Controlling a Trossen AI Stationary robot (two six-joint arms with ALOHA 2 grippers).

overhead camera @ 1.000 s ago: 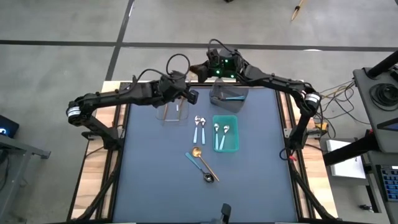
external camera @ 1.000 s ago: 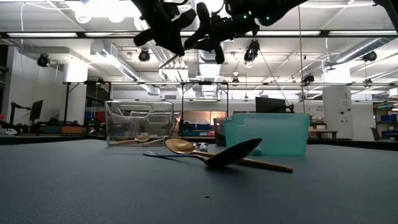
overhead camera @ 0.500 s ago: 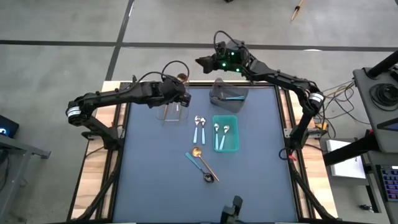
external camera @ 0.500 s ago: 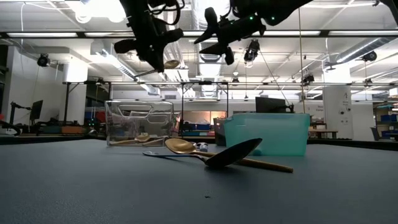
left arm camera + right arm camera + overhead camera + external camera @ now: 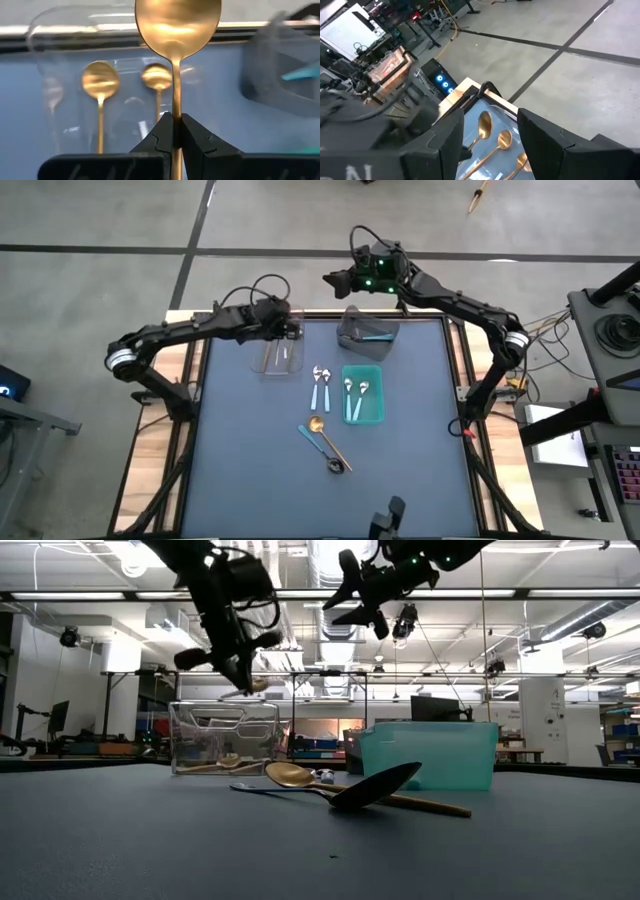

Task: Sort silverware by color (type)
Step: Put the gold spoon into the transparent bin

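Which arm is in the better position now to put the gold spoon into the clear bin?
The left. Its gripper is shut on the gold spoon, right above the clear bin, where two gold spoons already lie. The right gripper is open and empty, raised beyond the grey bin.

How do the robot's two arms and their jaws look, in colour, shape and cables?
Both arms are black and slim, with a white band near each base. The left arm carries a looping black cable. The right arm shows green lights at its wrist. The jaws are black, angular wedges.

clear bin [image 5: 277,356], grey bin [image 5: 366,333], teal bin [image 5: 363,394] on dark table [image 5: 240,460]; grey concrete floor [image 5: 100,220] around.
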